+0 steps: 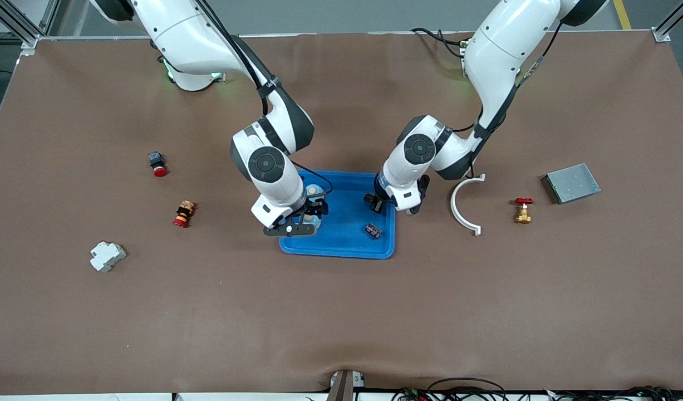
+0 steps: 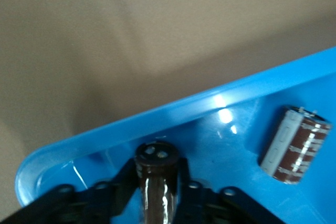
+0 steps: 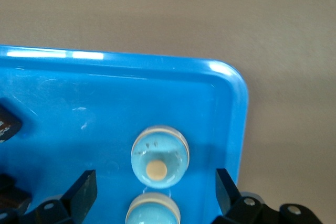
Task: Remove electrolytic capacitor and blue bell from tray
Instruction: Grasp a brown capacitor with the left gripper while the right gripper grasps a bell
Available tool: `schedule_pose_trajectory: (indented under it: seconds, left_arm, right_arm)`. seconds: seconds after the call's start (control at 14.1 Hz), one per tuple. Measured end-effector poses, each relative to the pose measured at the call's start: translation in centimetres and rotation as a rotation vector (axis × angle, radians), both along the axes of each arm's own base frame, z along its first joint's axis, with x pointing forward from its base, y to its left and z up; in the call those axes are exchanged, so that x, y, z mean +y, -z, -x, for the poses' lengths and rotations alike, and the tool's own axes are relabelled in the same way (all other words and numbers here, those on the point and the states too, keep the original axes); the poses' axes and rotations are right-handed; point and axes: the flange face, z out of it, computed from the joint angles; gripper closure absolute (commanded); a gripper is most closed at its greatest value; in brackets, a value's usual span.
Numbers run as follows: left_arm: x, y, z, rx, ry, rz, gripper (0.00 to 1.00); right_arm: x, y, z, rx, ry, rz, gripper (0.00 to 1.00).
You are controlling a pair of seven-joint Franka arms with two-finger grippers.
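Left gripper [image 1: 376,201] hanging over the blue tray [image 1: 349,248] at its left-arm end, clenching an upright dark capacitor [image 2: 156,182], with a second capacitor [image 2: 295,144] lying on the tray floor just beside. Right gripper [image 1: 302,218] hovering over the tray's right-arm end, jaws spread wide around nothing, directly above two pale-blue bells [image 3: 159,157] sitting side by side in the tray.

Two bells [image 3: 159,157] and a capacitor [image 1: 373,230] lie in the tray [image 1: 352,248].

both arms bent low mid-table, left gripper [image 1: 376,201] fingers clamped, right gripper [image 1: 296,221] fingers spread wide
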Motion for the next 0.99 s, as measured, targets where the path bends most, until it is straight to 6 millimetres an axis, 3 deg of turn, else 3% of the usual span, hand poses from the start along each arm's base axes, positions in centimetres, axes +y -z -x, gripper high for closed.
schedule_pose_trajectory:
  seconds: [0.21,0.5,0.78,0.99]
  left_arm:
    - [0.5,-1.8,-1.1,-0.039,0.017,-0.015,1.0]
    - [3.2,-7.2,-3.5,-0.067,0.035,-0.077,1.0]
    - [8.7,-13.7,-5.1,-0.03,0.115,-0.18,1.0]
    - [13.5,-16.0,-6.3,-0.006,0.15,-0.219,1.0]
  right_arm:
    - [-0.2,1.4,-0.1,0.001,-0.054,0.007,0.0]
    - [-0.5,2.7,-0.2,0.012,-0.092,0.019,0.0]
    - [-0.2,5.0,0.3,0.026,-0.104,0.025,0.0]
    - [0.2,6.0,0.7,0.037,-0.112,0.031,0.0]
